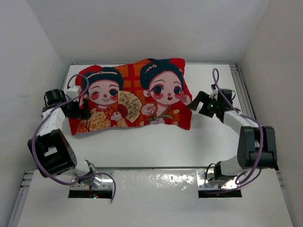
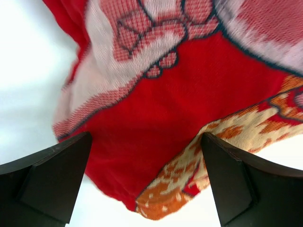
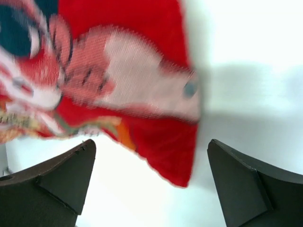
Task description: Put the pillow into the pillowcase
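Observation:
The red-orange pillowcase point(image 1: 132, 97) with two cartoon children and a fan lies spread across the back half of the table, looking plump. The pillow is hidden; no white stuffing shows. My left gripper point(image 1: 83, 111) is at the case's left end, open, and a red and orange corner of the pillowcase point(image 2: 156, 104) lies between its spread fingers point(image 2: 57, 175). My right gripper point(image 1: 195, 103) is at the right end, also open. There the red corner of the pillowcase point(image 3: 165, 142) hangs just ahead of my right gripper point(image 3: 151, 142), touching neither finger.
The white table point(image 1: 156, 146) is boxed in by white walls on the left, back and right. A metal rail point(image 1: 241, 90) runs along the right edge. Both arm bases sit at the near edge.

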Controlling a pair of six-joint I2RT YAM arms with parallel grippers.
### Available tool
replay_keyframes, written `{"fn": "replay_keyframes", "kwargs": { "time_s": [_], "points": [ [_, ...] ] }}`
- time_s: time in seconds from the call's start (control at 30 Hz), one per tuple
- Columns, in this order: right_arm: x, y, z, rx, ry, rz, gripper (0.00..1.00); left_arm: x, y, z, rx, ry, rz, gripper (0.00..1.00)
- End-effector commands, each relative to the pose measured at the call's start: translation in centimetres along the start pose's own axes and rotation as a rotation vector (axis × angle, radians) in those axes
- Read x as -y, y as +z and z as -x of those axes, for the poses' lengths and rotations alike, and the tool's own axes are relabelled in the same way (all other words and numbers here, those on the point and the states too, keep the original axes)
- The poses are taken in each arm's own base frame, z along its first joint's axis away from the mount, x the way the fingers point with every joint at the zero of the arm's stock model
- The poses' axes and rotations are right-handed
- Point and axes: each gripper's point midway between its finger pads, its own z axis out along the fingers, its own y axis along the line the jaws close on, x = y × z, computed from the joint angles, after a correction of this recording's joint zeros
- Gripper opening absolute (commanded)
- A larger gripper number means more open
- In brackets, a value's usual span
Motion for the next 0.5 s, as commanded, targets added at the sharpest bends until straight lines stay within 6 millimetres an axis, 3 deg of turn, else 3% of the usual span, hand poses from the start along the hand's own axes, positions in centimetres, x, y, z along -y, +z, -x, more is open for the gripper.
{"fn": "replay_keyframes", "kwargs": {
  "time_s": [0.0, 0.03, 0.1, 0.17, 0.2, 0.27, 0.33, 0.37, 0.4, 0.43, 0.47],
  "points": [
    [-2.2, 0.1, -0.9, 0.077, -0.063, 0.12, 0.99, -0.6, 0.0, -0.4, 0.034, 0.079, 0.044, 1.0],
    [-3.1, 0.8, -1.6, 0.071, -0.051, 0.149, 0.99, -0.6, 0.6, -1.3, 0.03, 0.068, 0.049, 1.0],
    [-3.0, 1.8, -3.5, 0.031, -0.001, 0.163, 0.99, -1.8, 1.2, -0.8, 0.07, 0.043, 0.091, 1.0],
    [-3.6, 3.4, -5.1, -0.004, 0.028, 0.202, 0.99, -1.8, 1.9, -1.0, 0.062, 0.029, 0.064, 1.0],
    [-3.7, 3.9, -5.0, 0.012, 0.041, 0.215, 0.99, -1.9, 2.1, -1.0, 0.065, 0.03, 0.06, 0.96],
    [-2.6, 4.9, -6.5, -0.01, 0.096, 0.188, 0.94, -2.0, 2.7, -1.5, 0.053, 0.028, 0.051, 0.77],
    [-2.3, 5.0, -6.1, 0.024, 0.132, 0.209, 0.76, -2.2, 3.0, -2.0, 0.042, 0.02, 0.057, 0.6],
    [-1.7, 5.0, -6.6, 0.021, 0.151, 0.206, 0.64, -2.5, 3.1, -2.5, 0.036, 0.015, 0.072, 0.42],
    [-1.8, 5.0, -6.2, 0.04, 0.17, 0.216, 0.31, -2.7, 3.2, -2.8, 0.033, 0.006, 0.078, 0.33],
    [-1.0, 4.8, -6.4, 0.043, 0.198, 0.202, 0.11, -2.9, 3.2, -3.2, 0.029, -0.001, 0.087, 0.15],
    [-0.7, 4.7, -6.2, 0.049, 0.219, 0.196, 0.0, -3.2, 3.2, -3.3, 0.033, -0.007, 0.096, 0.09]
  ]
}}
